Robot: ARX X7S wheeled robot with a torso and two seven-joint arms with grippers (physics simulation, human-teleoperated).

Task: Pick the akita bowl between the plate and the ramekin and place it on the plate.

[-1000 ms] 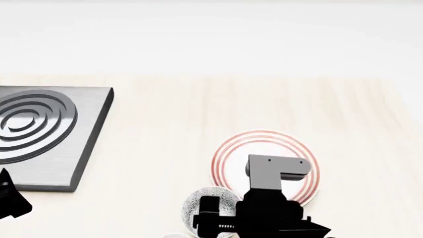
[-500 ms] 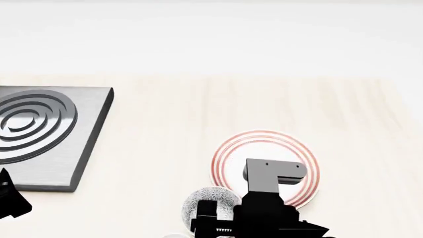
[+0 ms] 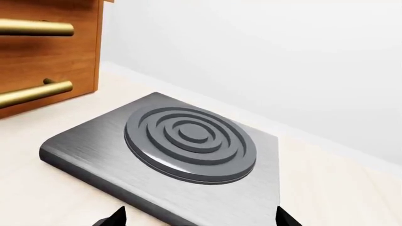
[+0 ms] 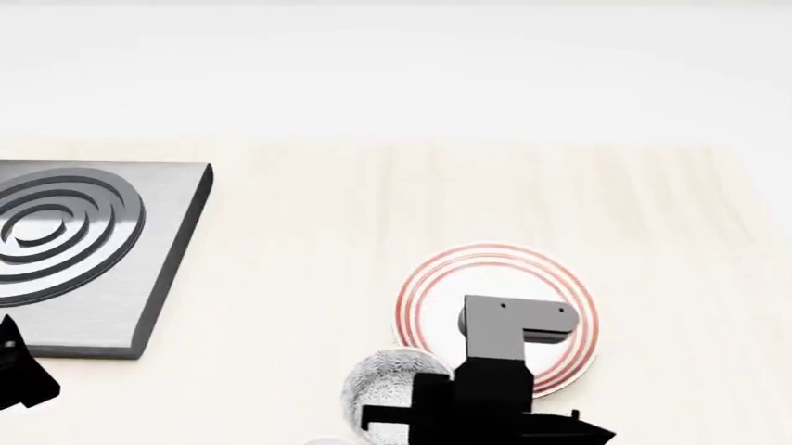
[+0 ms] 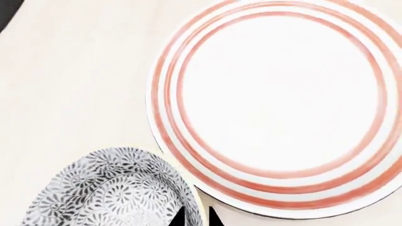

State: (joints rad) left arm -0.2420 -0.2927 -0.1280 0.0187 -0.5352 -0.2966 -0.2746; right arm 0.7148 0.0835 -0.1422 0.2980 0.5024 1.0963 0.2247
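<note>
Pinching akita bowl (image 5: 116, 188) rim, right tool (image 5: 195, 217) narrow, plate (image 5: 276, 101) bare alongside.

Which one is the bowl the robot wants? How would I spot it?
Find the big white plate with red rings on the pale wooden table. Right beside its edge sits the akita bowl. It is smaller than the plate and covered in tiny grey-and-white swirly speckles.
</note>
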